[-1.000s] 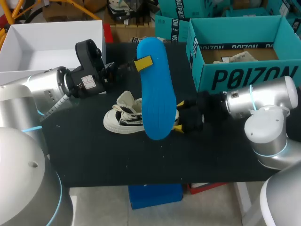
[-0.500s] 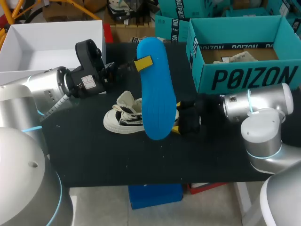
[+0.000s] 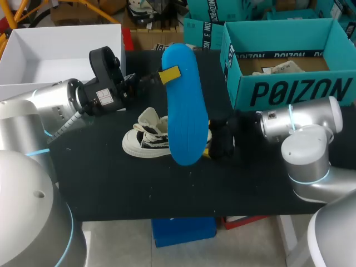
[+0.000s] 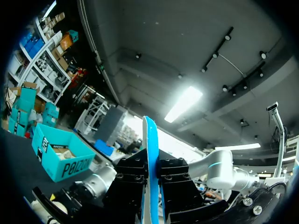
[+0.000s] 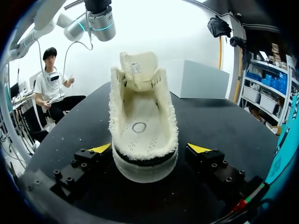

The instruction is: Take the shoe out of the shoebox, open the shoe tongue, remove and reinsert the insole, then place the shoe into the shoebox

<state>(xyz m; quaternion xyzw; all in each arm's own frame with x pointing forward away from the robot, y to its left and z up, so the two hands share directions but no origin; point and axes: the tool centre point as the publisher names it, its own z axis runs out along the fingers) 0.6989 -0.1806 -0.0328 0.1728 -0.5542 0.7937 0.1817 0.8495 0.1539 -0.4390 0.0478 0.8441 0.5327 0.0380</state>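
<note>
Head view: shoe [image 3: 146,142] stood on the table [image 3: 111,183], out of the shoebox [image 3: 289,89]. The blue insole [image 3: 183,111] was removed and raised above it; reinsertion and boxing remained.
Left wrist view: left gripper [image 4: 150,186] clenched the insole, edge-on.
Right wrist view: right gripper [image 5: 149,149] was released, flanking the heel. The shoe was cream and fleece-lined, tongue opened.

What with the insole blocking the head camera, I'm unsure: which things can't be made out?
Head view: the insole in the left gripper hides the heel half of the shoe and part of the right gripper.
Left wrist view: its fingers and the insole block what lies below; no shoe recognisable.
Right wrist view: insole out of frame; the raised tongue hides the shoe's toe.
</note>
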